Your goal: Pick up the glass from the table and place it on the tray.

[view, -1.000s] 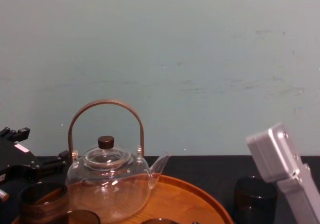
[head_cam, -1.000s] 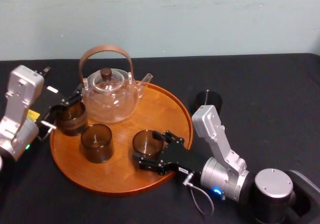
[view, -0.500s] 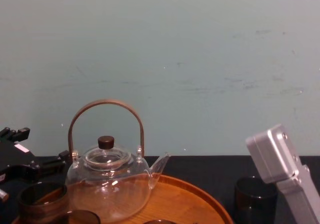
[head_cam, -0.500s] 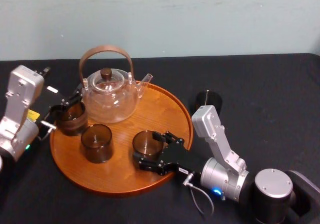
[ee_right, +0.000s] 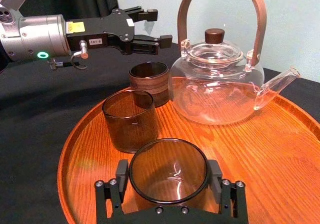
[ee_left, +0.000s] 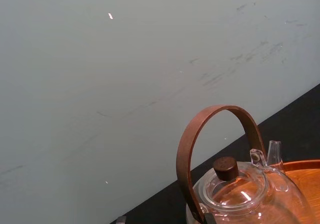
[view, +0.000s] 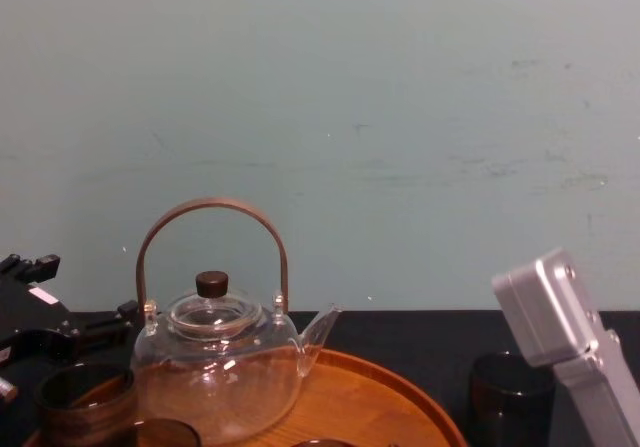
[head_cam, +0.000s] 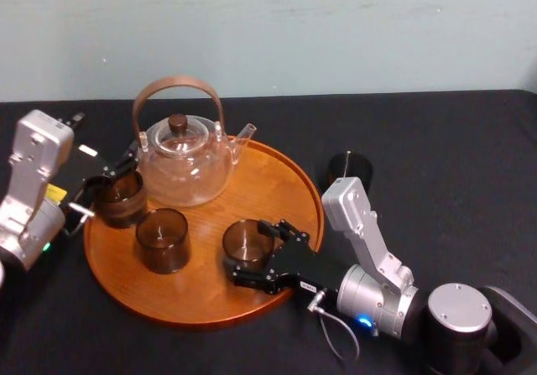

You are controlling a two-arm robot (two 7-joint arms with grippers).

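Now the right end effector [head_cam: 250,251] is open around the glass [head_cam: 245,237], set low at the tray's [head_cam: 285,182] four o'clock, clear of the teapot [head_cam: 185,161] for a clean release, while the left end effector [head_cam: 105,184] hangs at nine o'clock, grip impossible to call.

Glass [head_cam: 246,239]: smoky brown, see-thru, upright; on tray's near-right part, right gripper [head_cam: 248,247] open around it.
Tray [head_cam: 277,182]: round, orange-brown wood, low rim; flat on table.
Table [head_cam: 445,157]: black cloth, under tray.

Glass teapot [head_cam: 185,161], pale green wall [head_cam: 336,23]
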